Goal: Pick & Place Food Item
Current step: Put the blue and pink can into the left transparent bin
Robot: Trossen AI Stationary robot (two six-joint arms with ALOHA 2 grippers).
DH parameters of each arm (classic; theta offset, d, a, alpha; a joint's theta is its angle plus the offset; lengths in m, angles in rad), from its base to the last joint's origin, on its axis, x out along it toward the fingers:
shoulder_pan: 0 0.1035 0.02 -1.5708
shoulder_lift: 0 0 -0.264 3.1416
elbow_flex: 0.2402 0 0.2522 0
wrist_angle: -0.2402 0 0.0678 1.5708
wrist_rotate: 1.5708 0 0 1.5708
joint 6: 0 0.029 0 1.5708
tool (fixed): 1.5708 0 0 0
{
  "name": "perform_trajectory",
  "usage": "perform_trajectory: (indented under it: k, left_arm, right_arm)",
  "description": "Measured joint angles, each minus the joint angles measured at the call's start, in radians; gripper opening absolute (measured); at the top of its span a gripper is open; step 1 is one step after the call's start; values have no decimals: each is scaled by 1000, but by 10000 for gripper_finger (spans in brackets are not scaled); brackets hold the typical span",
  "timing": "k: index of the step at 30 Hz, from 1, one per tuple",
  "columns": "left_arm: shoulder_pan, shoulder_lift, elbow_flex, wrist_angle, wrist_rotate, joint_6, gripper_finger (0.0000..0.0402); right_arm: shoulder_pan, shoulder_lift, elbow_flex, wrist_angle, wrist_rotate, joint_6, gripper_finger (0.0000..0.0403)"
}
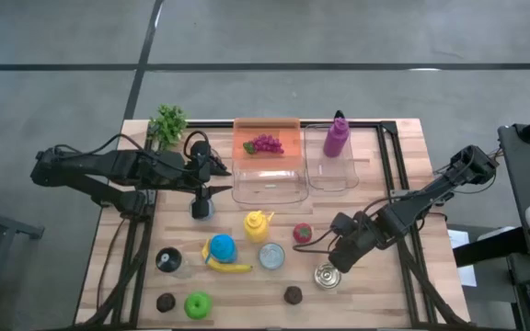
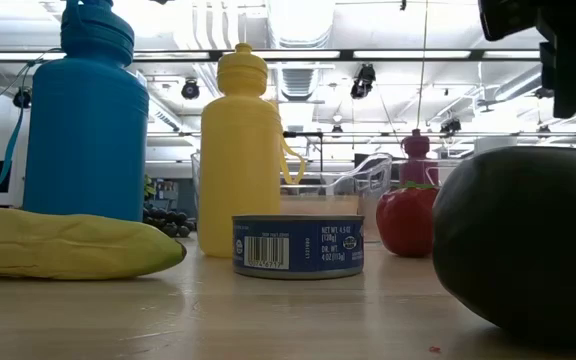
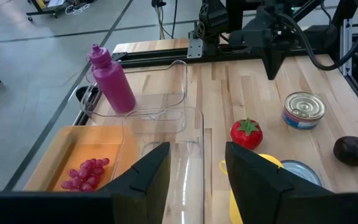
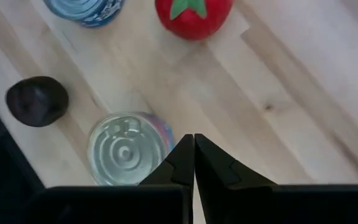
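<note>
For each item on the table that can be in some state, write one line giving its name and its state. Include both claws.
Left claw: open, empty, high up, left of the clear bins.
Right claw: shut, empty, beside the silver can.
Silver can: upright, sealed.
Blue-label can: upright on the table.
Purple bottle: upright in the clear bin, capped.
Yellow bottle: upright, capped.
Blue bottle: upright, capped.
Orange tray: holds grapes.

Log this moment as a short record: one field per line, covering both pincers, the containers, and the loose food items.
left pincer: open, holding nothing, high up, just left of the near clear bin
right pincer: shut, empty, beside the silver can
orange tray: holds purple grapes
far clear bin: holds magenta bottle
tomato: on the table, between the yellow bottle and the right pincer
banana: beside the blue bottle
green apple: at the table's near edge
</note>
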Motion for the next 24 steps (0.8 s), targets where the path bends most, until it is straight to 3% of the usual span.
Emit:
perform_trajectory:
  k: [7,24]
  left_arm:
    - [0,0,0,2,0,-1,147]
    - [1,0,0,3,0,-27,152]
  right_arm:
    - [22,57,-45,111,-11,35,8]
    - [52,262,97,102,-70,-58,8]
